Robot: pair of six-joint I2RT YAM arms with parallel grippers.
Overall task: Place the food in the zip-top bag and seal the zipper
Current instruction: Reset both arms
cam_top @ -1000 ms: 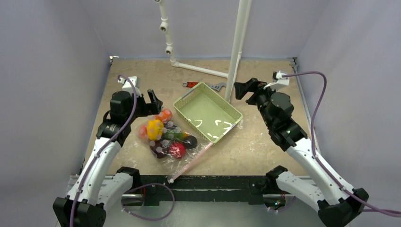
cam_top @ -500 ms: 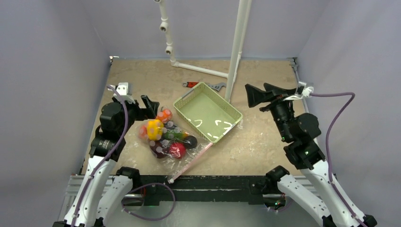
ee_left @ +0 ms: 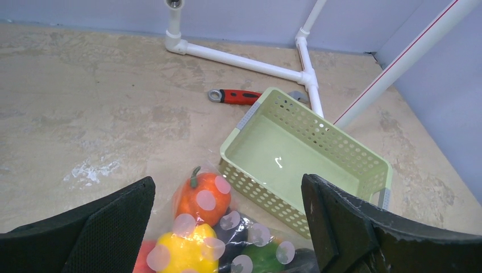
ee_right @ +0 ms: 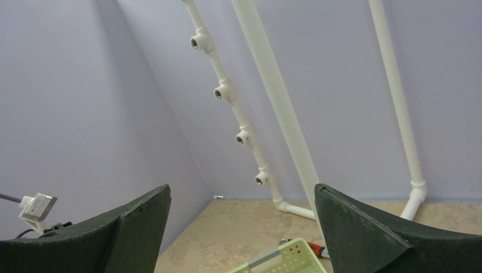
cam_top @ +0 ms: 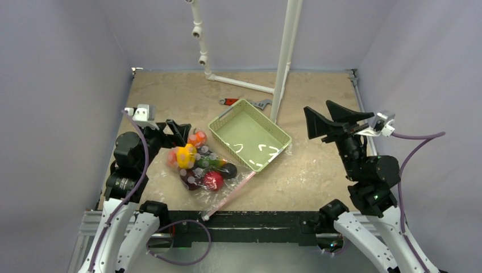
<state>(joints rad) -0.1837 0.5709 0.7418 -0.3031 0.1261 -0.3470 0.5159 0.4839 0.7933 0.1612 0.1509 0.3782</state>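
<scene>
Back come your left arm [cam_top: 128, 165] and right arm [cam_top: 369, 170], jaws released, empty. The bag [cam_top: 196, 170] looks crinkly, slippery; pinch its pink zipper [cam_top: 230, 193], six o'clock from the basket [cam_top: 227, 111].

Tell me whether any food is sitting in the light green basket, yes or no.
No, the light green basket shows only its bare floor; the food lies in the zip-top bag beside it.
</scene>
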